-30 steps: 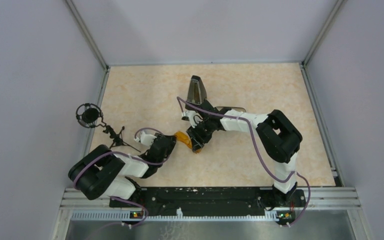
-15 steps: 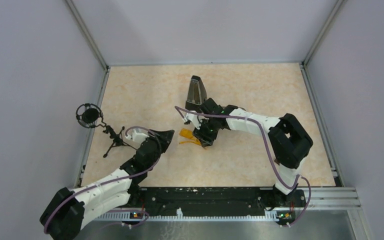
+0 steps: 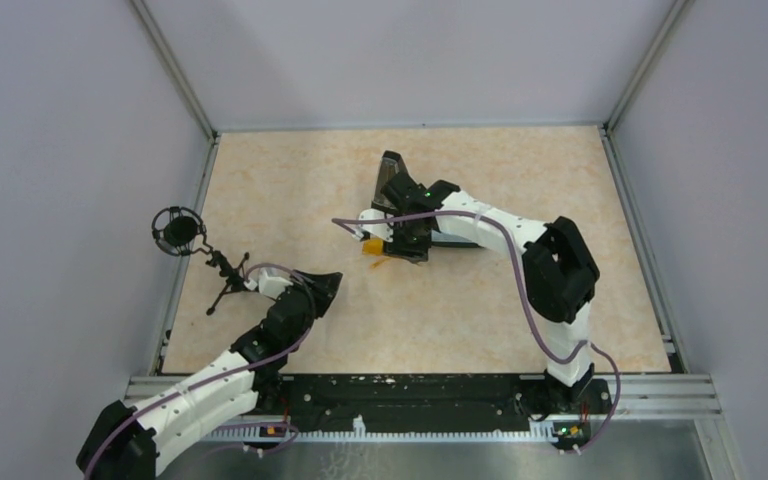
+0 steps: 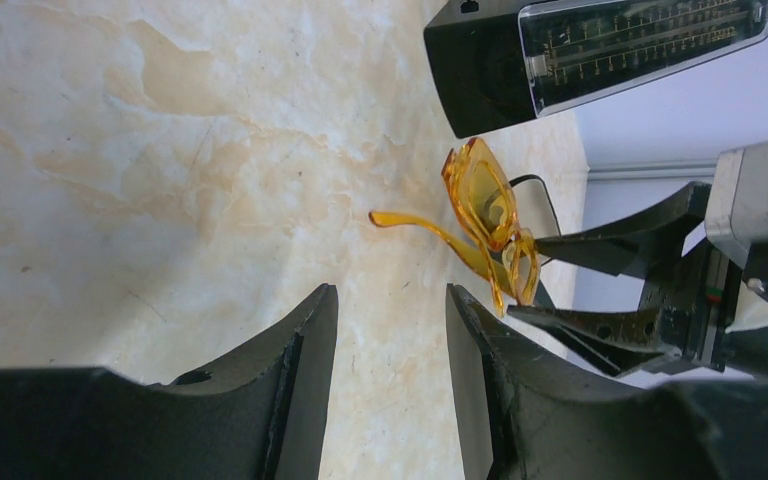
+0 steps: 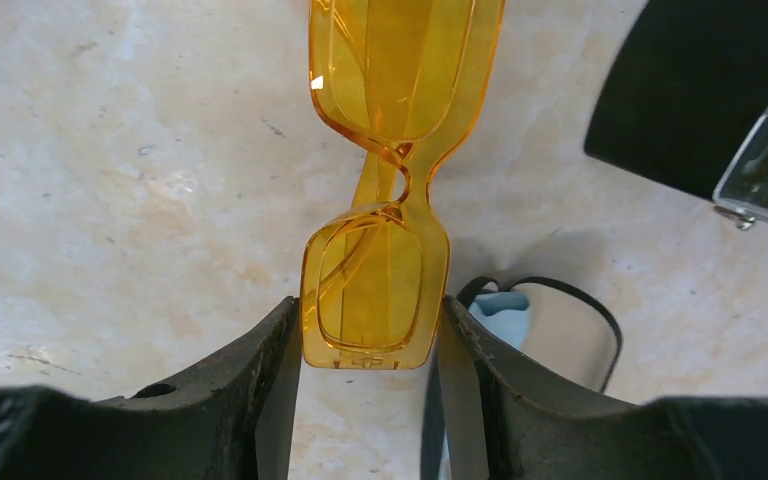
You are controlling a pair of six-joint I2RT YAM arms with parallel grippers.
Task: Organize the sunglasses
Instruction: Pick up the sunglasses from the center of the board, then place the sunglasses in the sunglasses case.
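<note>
Right jaws snug on sunglasses (image 5: 375,290) edges

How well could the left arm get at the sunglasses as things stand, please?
Probably yes: the open left gripper faces the sunglasses across bare tabletop, one thin arm jutting its way. But the right gripper grips one lens, crowding that end.
</note>
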